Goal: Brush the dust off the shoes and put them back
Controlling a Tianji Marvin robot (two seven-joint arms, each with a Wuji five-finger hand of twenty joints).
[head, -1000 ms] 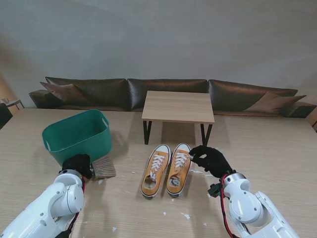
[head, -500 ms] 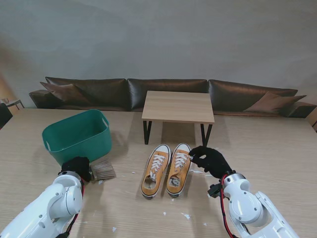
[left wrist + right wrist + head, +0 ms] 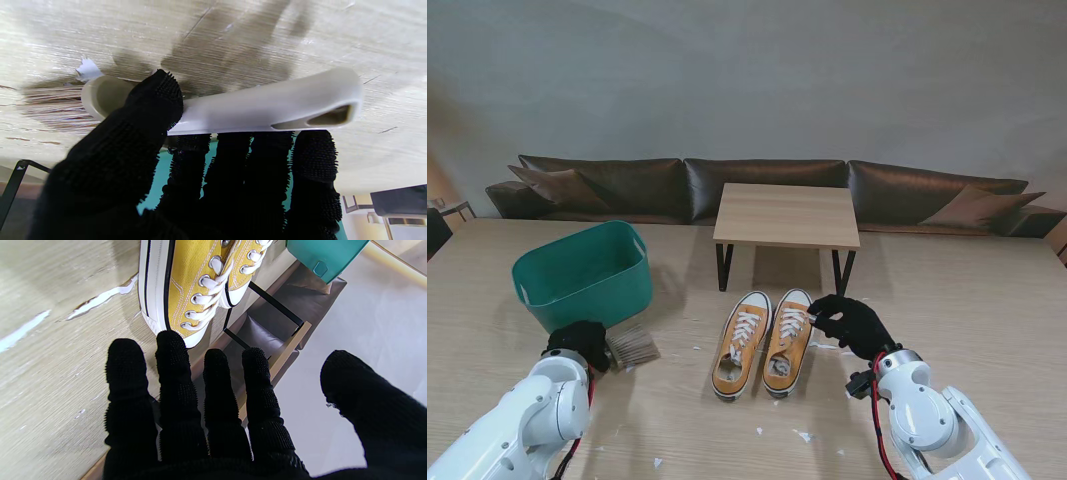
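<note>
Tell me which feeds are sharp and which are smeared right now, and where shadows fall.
Stand view: sharp and evenly lit, soft shadows beside the shoes and green bin. Left wrist view: table grain and bristles streaked by motion blur, brush handle clearer, left hand casting a broad shadow on the table. Right wrist view: sharp, right hand in focus.

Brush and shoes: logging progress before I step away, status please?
Left hand shut on brush, low over table. Right hand open beside yellow shoes. Green tub clear of path.
</note>
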